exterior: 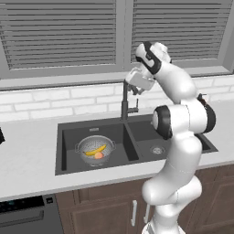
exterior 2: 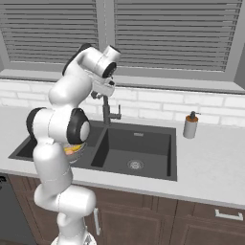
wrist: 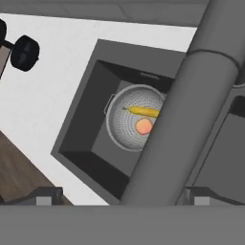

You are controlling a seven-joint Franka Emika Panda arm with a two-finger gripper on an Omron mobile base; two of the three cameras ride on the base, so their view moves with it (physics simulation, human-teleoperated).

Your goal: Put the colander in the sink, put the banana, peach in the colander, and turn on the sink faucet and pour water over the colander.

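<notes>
Banana point(exterior: 96, 150) and peach point(exterior: 98, 156) lie in colander point(exterior: 82, 147) in sink's point(exterior: 68, 137) left basin.

Setting: a home-style kitchen. Dark double-basin sink point(exterior: 137, 137) set in a pale counter point(exterior: 27, 151), gooseneck faucet point(exterior: 124, 103) behind it, white tile backsplash point(exterior: 55, 103), shuttered window point(exterior: 59, 32), brown cabinets point(exterior 2: 201, 225) below. Dark unit point(exterior: 27, 215) at lower left, possibly a dishwasher.

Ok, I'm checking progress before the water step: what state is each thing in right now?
colander: upright in the left basin of the sink.
banana: lying inside the colander.
peach: inside the colander, beside the banana.
sink faucet: no water visible.
gripper: open, up at the faucet spout, holding nothing.
soap dispenser: upright on the counter.
</notes>
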